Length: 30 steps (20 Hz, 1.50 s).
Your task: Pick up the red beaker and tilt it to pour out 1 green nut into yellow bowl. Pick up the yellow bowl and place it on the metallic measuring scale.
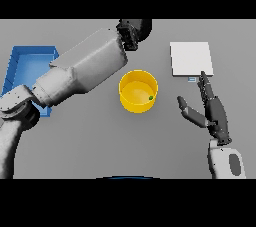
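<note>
The yellow bowl [136, 107] stands upright at the table's middle, with one green nut [150, 98] lying inside near its right wall. To its upper right lies the flat white measuring scale [191, 58]. My right hand [214, 111] is open to the right of the bowl and just below the scale, fingers straight and pointing away, touching nothing. My left arm reaches across from the left, and its hand [134, 30] shows at the scene's far edge above the bowl, partly cut off. No red beaker shows in the view.
A blue tray [30, 50] sits at the far left, partly covered by my left arm. Bare grey table lies between the bowl and the scale.
</note>
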Each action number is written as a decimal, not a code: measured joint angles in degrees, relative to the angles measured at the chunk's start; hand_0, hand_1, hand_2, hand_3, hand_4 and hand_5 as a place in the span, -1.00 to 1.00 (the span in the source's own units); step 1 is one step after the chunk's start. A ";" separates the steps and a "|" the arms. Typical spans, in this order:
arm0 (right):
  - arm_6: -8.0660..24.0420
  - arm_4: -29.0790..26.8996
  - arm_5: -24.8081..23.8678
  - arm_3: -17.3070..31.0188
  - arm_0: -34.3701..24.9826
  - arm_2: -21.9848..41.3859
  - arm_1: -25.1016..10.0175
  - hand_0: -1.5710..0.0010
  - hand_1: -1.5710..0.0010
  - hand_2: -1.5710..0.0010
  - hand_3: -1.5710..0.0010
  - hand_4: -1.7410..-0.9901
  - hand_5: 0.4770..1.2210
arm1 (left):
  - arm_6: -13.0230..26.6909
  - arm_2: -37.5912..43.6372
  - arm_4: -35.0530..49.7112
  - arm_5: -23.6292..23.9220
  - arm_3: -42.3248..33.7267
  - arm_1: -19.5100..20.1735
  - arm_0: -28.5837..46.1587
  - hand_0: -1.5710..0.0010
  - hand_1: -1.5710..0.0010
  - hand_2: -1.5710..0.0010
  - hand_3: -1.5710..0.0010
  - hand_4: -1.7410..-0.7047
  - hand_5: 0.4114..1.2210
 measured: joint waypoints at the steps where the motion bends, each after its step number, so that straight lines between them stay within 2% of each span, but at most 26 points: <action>1: 0.29 -0.21 0.29 0.07 -0.07 0.26 0.29 1.00 1.00 1.00 1.00 0.36 -0.61 | 0.59 1.69 -0.16 0.94 0.91 1.22 -2.42 -1.00 -0.75 -0.74 -0.54 -0.88 0.95; 3: 0.05 -0.13 0.35 -0.67 -0.09 0.68 0.49 1.00 1.00 1.00 1.00 0.32 -0.59 | -0.47 4.65 0.73 4.20 4.16 2.33 -6.28 -1.00 -0.84 -0.83 -0.71 -0.72 0.97; 6: 0.13 -0.44 0.55 -0.06 -0.15 0.15 -0.11 1.00 1.00 1.00 1.00 0.24 -0.56 | 2.48 12.24 3.76 3.13 9.54 5.46 -12.86 -1.00 -0.92 -0.91 -0.85 -0.61 0.98; 7: -0.18 -0.51 0.51 0.01 -0.44 0.25 0.14 1.00 1.00 1.00 1.00 0.23 -0.55 | 2.43 14.15 4.73 3.34 11.12 5.95 -13.88 -1.00 -0.94 -0.93 -0.88 -0.69 0.99; 9: -0.23 -0.58 0.85 -0.29 -0.62 0.19 -0.61 1.00 1.00 1.00 1.00 0.18 -0.54 | 7.28 23.87 11.26 3.12 16.10 9.88 -13.83 -1.00 -0.96 -0.96 -0.83 -0.80 0.99; 12: -1.04 -0.29 1.64 -0.04 -1.57 0.84 -1.10 1.00 1.00 1.00 1.00 0.14 -0.53 | 11.63 35.42 20.26 5.61 21.18 14.32 -11.59 -1.00 -0.98 -0.98 -0.81 -0.90 1.00; 16: -2.46 1.07 1.07 1.62 -1.64 0.94 -1.40 1.00 1.00 1.00 1.00 0.18 -0.53 | 15.49 43.91 27.73 11.35 21.09 18.11 -6.55 -1.00 -0.99 -0.99 -0.83 -0.96 1.00; 19: -0.79 0.42 1.36 1.05 -2.21 1.12 -1.14 1.00 1.00 1.00 1.00 0.24 -0.53 | 21.05 48.67 32.22 14.78 19.42 20.76 -0.27 -1.00 -1.00 -1.00 -0.79 -0.98 1.00; 22: 0.08 -0.54 1.79 1.35 -2.47 0.93 -0.84 1.00 1.00 1.00 1.00 0.23 -0.51 | 25.23 51.23 35.55 17.05 17.04 20.92 6.32 -1.00 -1.00 -1.00 -0.89 -0.99 1.00; 23: -0.86 0.01 1.61 1.24 -1.95 0.98 -1.19 1.00 1.00 1.00 1.00 0.21 -0.50 | 27.05 52.80 37.29 17.68 16.52 21.12 8.74 -1.00 -1.00 -1.00 -0.91 -0.99 1.00; 24: -0.55 0.15 1.41 1.59 -2.54 1.13 -0.84 1.00 1.00 1.00 1.00 0.19 -0.49 | 28.86 54.15 39.08 18.23 15.48 20.65 11.18 -1.00 -1.00 -1.00 -0.83 -0.99 1.00; 25: -1.06 0.76 1.14 2.35 -2.78 1.16 -0.98 1.00 1.00 1.00 1.00 0.17 -0.48 | 29.17 55.34 40.63 19.25 14.46 20.69 14.04 -1.00 -1.00 -1.00 -0.86 -0.99 1.00; 26: -2.11 0.35 1.62 1.60 -2.06 1.26 -1.08 1.00 1.00 1.00 1.00 0.16 -0.46 | 30.88 56.00 41.79 19.60 13.10 20.32 16.25 -1.00 -1.00 -1.00 -0.81 -1.00 1.00; 30: -1.75 0.81 1.54 1.54 -1.82 1.24 -1.62 1.00 1.00 1.00 1.00 0.17 -0.40 | 34.51 59.39 46.99 22.98 6.29 18.77 25.75 -1.00 -1.00 -1.00 -0.92 -1.00 1.00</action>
